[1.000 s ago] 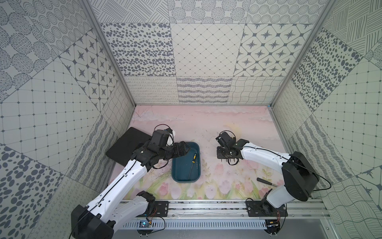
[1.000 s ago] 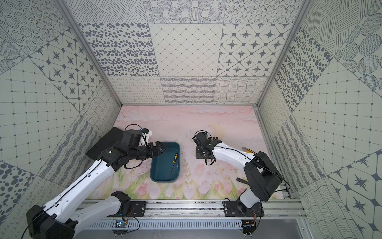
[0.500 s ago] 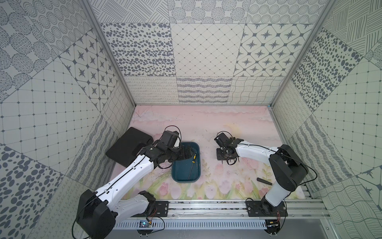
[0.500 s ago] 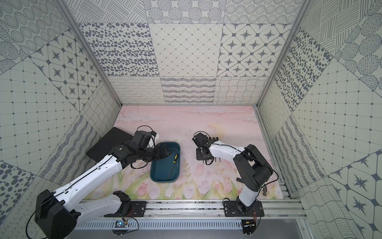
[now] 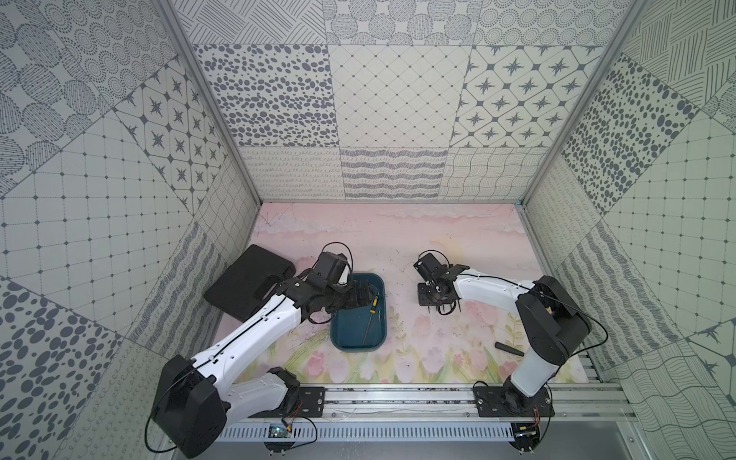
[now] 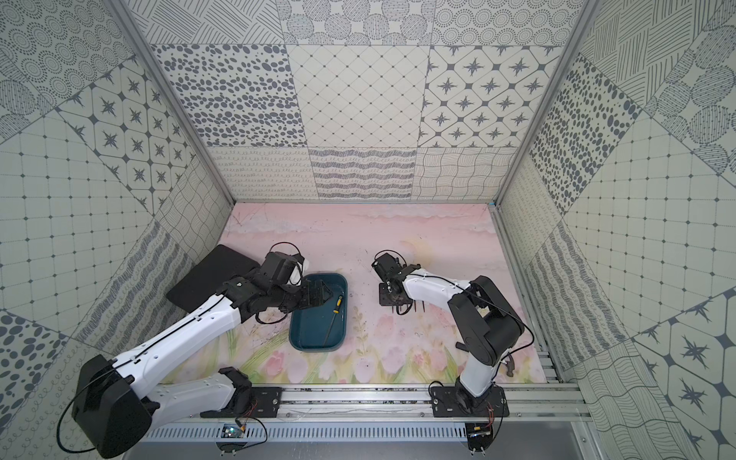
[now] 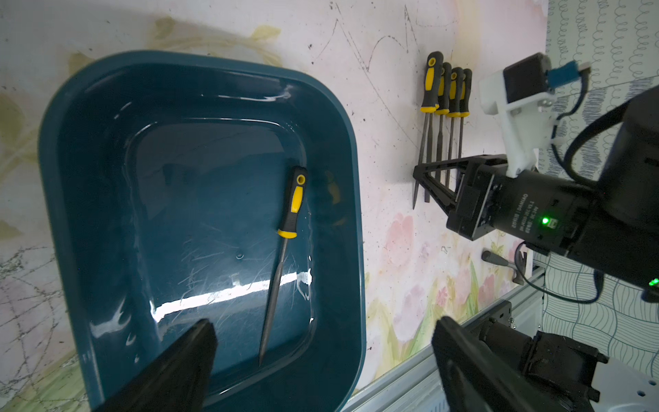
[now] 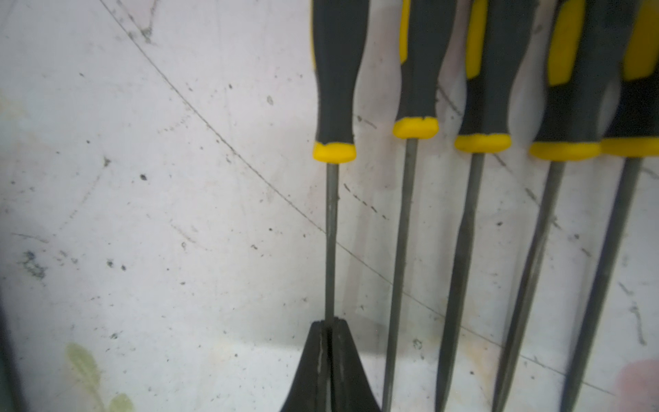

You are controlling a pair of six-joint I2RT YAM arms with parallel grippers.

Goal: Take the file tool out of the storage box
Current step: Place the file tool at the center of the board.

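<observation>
In a top view the released left gripper [image 5: 360, 296] hovers over the far end of the dark teal shallow plastic storage box [image 5: 350, 334]; the left wrist view shows the black-and-yellow-handled steel file tool [image 7: 292, 210] lying untouched inside it; the right wrist view shows the right gripper [image 8: 328, 331] clenched on the thin shaft of the end file [image 8: 335, 89] in a row on the table [image 8: 178, 214].

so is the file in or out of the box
In. The file lies flat on the floor of the box; the open left gripper is above it, not gripping it.

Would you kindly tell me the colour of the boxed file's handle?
The handle is black with yellow, clearest in left wrist view.
</observation>
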